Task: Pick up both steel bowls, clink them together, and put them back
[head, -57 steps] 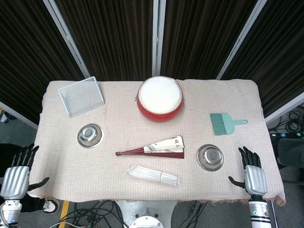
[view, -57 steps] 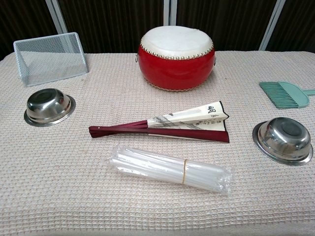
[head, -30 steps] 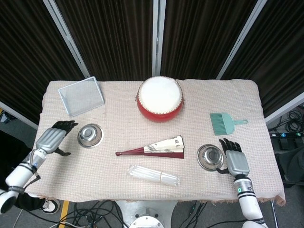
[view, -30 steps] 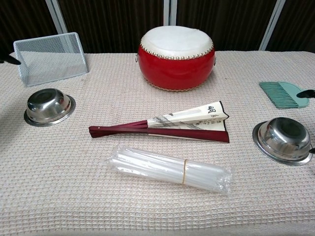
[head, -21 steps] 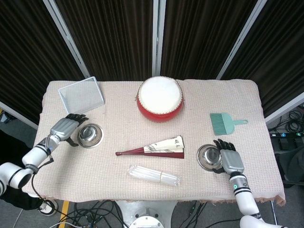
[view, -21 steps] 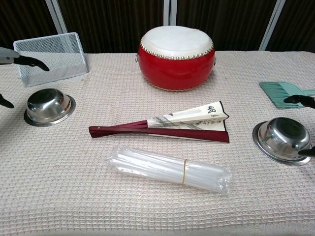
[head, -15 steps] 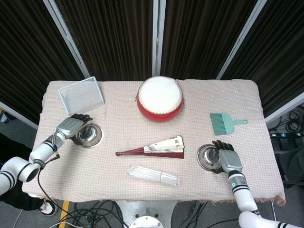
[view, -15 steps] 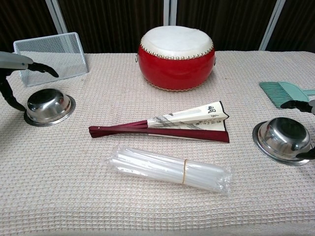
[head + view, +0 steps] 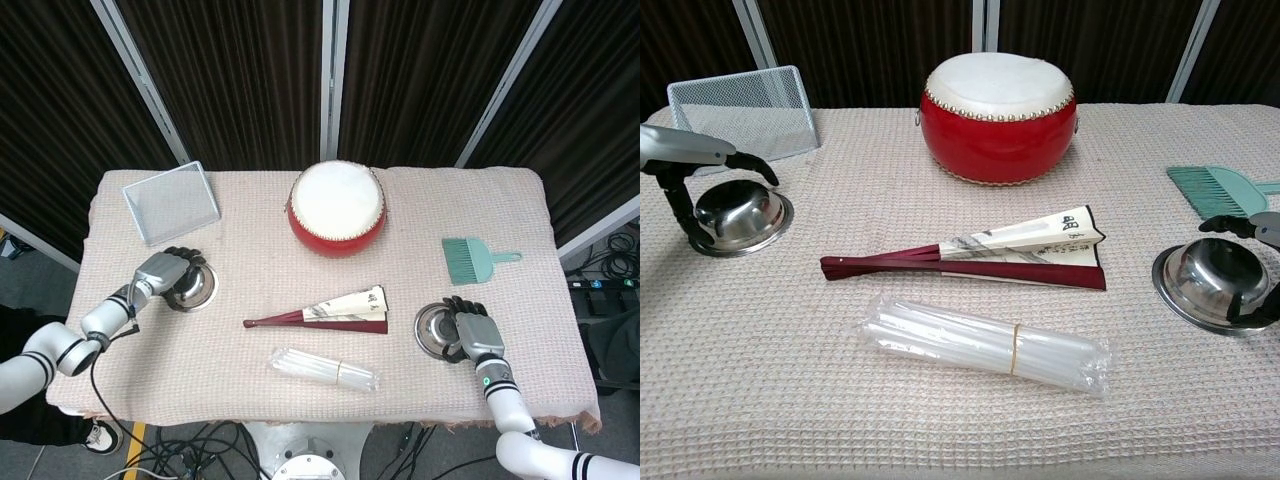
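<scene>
The left bowl [image 9: 738,217] sits on the cloth-covered worktop [image 9: 250,250] at its left side, in front of the wire basket [image 9: 171,202]; the right bowl [image 9: 1217,281] sits at the right side, below the green brush [image 9: 470,259]. Both rest flat on the cloth, well apart from each other.

The left hand [image 9: 163,272] arches over its bowl, thumb low against the outer rim and fingers [image 9: 752,161] reaching across the top, spread around the bowl but not yet clamped as far as the chest view shows. The right hand [image 9: 473,334] is set the same way at the outer edge of its bowl, fingers [image 9: 1225,226] curved over the far rim and thumb under the near side.

The step in hand looks like the grasp. Thin, flared steel rims are likely slippery, so each thumb should hook under the lip while the fingers press down inside or across, and both should close firmly before lifting. Lifting straight up keeps the bowls from scraping toward the folded fan [image 9: 322,311] and the bundle of straws [image 9: 325,369] between them.
</scene>
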